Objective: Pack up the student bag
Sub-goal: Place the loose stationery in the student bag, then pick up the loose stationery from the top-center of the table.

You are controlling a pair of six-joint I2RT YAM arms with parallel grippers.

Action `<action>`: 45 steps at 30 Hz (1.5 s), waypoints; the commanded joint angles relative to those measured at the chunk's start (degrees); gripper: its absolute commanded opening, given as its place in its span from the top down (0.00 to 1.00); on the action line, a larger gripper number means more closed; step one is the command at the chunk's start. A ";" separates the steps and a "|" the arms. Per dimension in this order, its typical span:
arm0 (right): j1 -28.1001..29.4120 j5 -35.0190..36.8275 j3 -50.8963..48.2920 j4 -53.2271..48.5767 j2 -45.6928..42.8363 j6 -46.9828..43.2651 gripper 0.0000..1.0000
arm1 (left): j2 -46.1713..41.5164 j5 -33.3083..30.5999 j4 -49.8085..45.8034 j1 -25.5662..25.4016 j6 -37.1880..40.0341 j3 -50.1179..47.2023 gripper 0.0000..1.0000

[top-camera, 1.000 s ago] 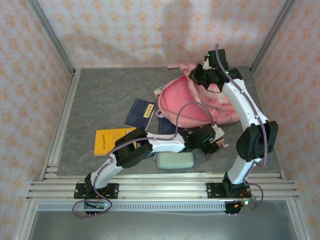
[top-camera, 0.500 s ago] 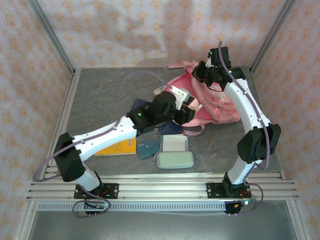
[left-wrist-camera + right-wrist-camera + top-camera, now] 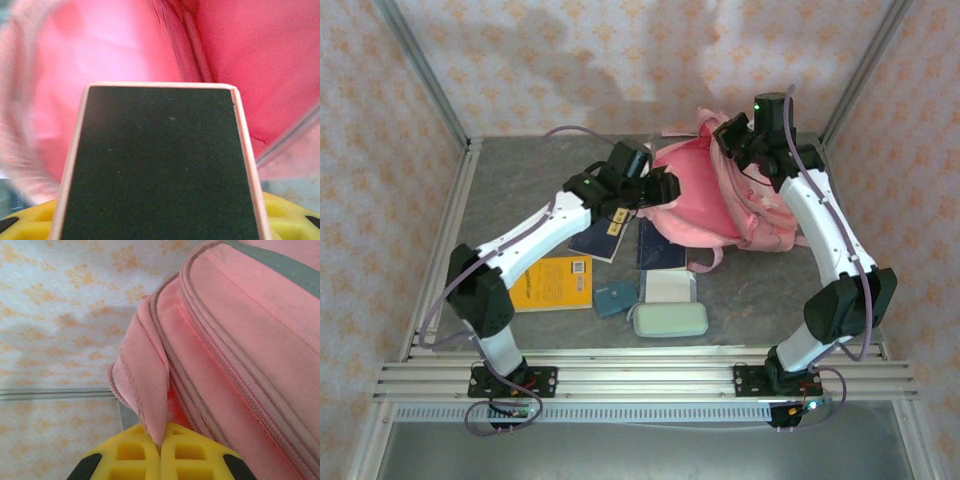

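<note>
Packing barely begun: my right gripper [image 3: 161,442] pinches student bag [image 3: 695,200] fabric, left gripper [image 3: 663,186] holds dark slab [image 3: 160,165] at its mouth; yellow book [image 3: 552,282] waits.

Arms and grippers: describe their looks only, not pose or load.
Both the left arm and right arm have white links, black joints, grey-purple cables looping alongside and a green light. The fingers are yellow with moulded cut-outs.
</note>
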 commanded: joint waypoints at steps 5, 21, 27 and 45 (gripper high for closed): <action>0.03 -3.05 -0.98 13.50 -4.16 6.60 1.00 | 16.77 11.19 11.45 0.23 -15.01 16.45 0.64; 0.72 -2.07 -2.15 15.62 -5.31 4.13 1.00 | 26.61 17.82 15.52 -2.20 -17.38 29.00 0.07; -0.34 4.54 -3.04 7.17 -7.64 -4.63 1.00 | 19.88 12.76 1.30 -1.63 -5.24 28.97 0.07; -2.98 25.24 -3.35 -4.33 -9.96 -16.72 1.00 | -7.61 -39.37 -21.09 0.66 15.89 14.65 0.00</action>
